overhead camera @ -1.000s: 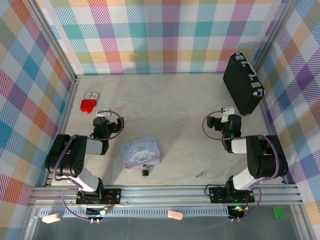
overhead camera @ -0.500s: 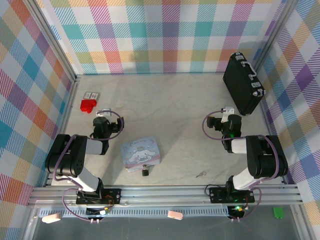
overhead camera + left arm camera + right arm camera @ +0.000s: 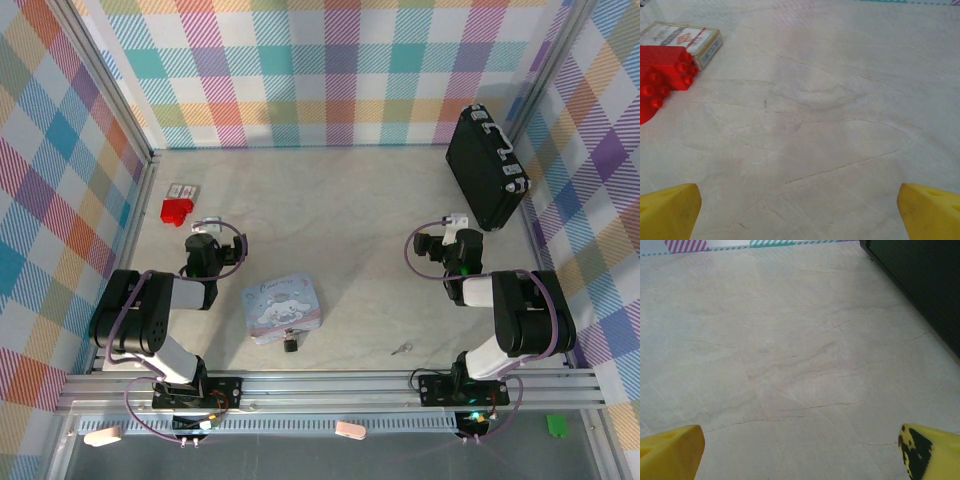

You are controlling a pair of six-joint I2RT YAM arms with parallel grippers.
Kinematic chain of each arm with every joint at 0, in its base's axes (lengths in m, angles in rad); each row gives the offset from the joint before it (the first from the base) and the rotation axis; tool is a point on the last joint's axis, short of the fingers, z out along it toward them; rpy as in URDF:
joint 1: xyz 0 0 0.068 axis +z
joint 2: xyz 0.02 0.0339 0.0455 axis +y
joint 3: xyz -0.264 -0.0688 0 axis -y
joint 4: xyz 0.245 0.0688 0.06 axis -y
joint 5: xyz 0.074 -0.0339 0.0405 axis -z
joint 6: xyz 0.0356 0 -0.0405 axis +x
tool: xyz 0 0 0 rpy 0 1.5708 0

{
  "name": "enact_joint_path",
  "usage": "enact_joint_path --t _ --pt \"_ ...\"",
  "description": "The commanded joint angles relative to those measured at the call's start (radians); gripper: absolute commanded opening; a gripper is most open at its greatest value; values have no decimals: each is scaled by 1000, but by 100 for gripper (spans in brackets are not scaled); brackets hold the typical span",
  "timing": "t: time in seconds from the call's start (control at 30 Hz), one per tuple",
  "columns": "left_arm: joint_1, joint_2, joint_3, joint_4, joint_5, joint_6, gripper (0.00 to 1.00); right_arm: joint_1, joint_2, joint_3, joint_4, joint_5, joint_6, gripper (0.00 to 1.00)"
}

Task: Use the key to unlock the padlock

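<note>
Near the lower centre of the overhead view, the padlock [image 3: 290,343], tiny and dark, lies on the pale marble-patterned table [image 3: 340,210], right at the lower edge of a pastel blue tin [image 3: 282,308]. The key [image 3: 401,349], a thin silvery sliver, lies to the right of the padlock and well apart from it, close to the table's lower edge. The left gripper [image 3: 207,226] sits above and left of the padlock, beyond the tin. The right gripper [image 3: 455,222] sits above and right of the key. Neither gripper touches either item.

The tin's lid shows a white long-eared cartoon figure under a line of script too small to read.

The left wrist camera shows its two yellow fingertips [image 3: 670,212] at the lower corners of the frame, spread wide with bare table between them and nothing held. At upper left, a red studded block [image 3: 662,75] touches a small printed card box [image 3: 685,40]. The box's red lettering is too blurred to read, and overhead the pair are small shapes at the left.

The right wrist camera also shows its yellow fingertips [image 3: 670,452] spread wide with nothing held. A black case [image 3: 920,285] fills the upper right corner, and overhead its silvery fittings are visible
</note>
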Motion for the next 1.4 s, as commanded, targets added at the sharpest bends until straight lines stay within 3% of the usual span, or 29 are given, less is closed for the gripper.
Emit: enact_joint_path --t 0.0,0.07,0.17,0.3,0.47,0.53,0.63,0.77,0.9,1.1,1.2,1.37 --pt "-21 -120 -38 16 -91 -17 100 -4 -36 -2 40 -54 -14 99" --pt "-56 -235 -52 -47 -170 -12 100 16 -138 -12 -35 -61 -41 99" --pt "-79 -450 24 -360 -219 -58 100 38 -326 8 -232 -85 -72 99" --pt "-80 -631 181 -766 -265 -255 100 44 -532 61 -439 -144 35 99" --pt "-80 -698 334 -1150 -263 -521 100 43 -675 236 -813 -183 270 99" --pt "-80 -700 371 -1260 -254 -564 100 44 -704 307 -957 -169 360 99" --pt "-80 -726 361 -1310 -160 -559 100 42 -737 374 -1188 -86 527 99" --pt "-79 -797 296 -1314 70 -514 100 40 -766 382 -1314 -204 503 99" --pt "-101 -914 203 -1342 162 -537 100 73 -717 414 -1509 -270 516 97" --pt "-234 -1060 76 -1317 134 -561 100 388 -645 432 -1679 -55 637 95" --pt "-311 -1089 41 -1294 100 -521 100 508 -596 413 -1708 -11 736 92" --pt "-376 -1176 -4 -1238 148 -439 100 655 -522 381 -1743 61 870 86"
